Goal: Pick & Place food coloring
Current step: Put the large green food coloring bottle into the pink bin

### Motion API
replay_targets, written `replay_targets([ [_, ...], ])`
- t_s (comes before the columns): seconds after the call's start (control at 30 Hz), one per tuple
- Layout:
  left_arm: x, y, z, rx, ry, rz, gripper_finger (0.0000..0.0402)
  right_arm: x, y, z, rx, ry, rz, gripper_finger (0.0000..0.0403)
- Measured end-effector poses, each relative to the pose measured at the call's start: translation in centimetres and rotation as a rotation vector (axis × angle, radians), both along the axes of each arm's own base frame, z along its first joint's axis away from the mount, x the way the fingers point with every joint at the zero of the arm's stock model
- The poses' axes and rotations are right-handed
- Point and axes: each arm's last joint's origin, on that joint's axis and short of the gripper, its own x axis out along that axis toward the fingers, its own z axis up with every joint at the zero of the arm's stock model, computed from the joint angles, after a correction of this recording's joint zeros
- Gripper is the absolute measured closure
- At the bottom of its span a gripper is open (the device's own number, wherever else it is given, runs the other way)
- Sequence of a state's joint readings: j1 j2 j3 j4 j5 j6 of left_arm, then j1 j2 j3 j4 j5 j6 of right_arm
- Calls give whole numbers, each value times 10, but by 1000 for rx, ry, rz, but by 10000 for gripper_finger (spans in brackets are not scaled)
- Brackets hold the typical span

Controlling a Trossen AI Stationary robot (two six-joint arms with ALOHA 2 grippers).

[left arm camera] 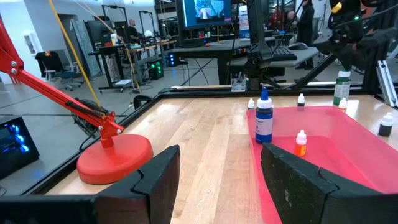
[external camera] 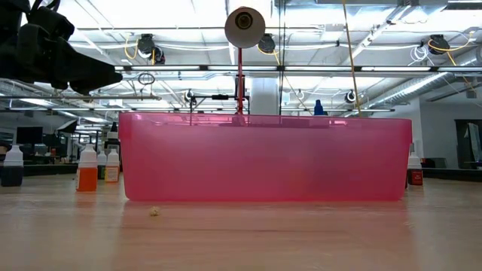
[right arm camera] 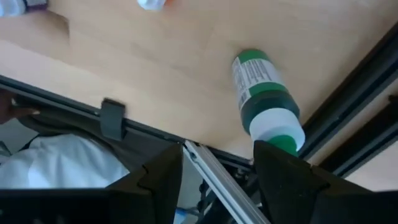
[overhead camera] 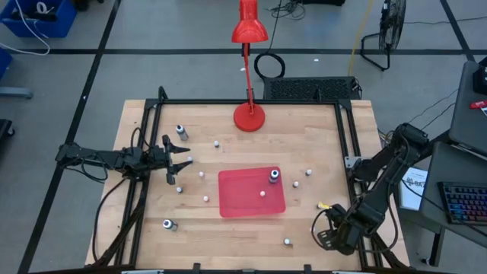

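Two dark robot arms work at a wooden table (overhead camera: 228, 236) seen from above. Near its middle lies a red tray (overhead camera: 242, 199), which the table-level camera shows as a translucent pink tub with upright walls. Inside it stand a grey vial with a dark top (overhead camera: 274, 176), near the tray's far right corner, and a tiny white bottle (overhead camera: 262, 193) closer to the centre; the left wrist camera shows these as a blue bottle and a small orange one. More food coloring bottles are scattered across the bare wood: another grey vial (overhead camera: 181, 132) at the far left, one (overhead camera: 169, 224) at the near left, and small white bottles (overhead camera: 216, 143) dotted around the tray on both sides. The left gripper (overhead camera: 183, 161) hovers over the table's left side, well apart from the tray, its fingers (left arm camera: 155, 180) spread wide and holding nothing. The right gripper (overhead camera: 321, 228) sits low at the table's near right corner, beside the frame; its fingers (right arm camera: 283, 171) are also apart and empty, and a green bottle (right arm camera: 264, 99) stands upright on the wood just beyond them. A red desk lamp (overhead camera: 249, 114) stands at the far edge of the table.
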State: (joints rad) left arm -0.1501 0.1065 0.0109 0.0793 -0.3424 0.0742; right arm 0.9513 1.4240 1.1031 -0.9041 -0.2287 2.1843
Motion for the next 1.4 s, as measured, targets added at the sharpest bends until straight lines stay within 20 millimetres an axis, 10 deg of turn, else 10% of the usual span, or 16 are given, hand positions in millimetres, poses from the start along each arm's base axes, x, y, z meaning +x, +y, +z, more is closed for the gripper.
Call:
replay_targets([
  [0.67, 0, 0, 0, 0, 0, 0, 176, 25, -29, 8, 11, -137, 116, 218],
  [1.4, 0, 0, 0, 0, 0, 0, 176, -3, -18, 5, -49, 17, 79, 218],
])
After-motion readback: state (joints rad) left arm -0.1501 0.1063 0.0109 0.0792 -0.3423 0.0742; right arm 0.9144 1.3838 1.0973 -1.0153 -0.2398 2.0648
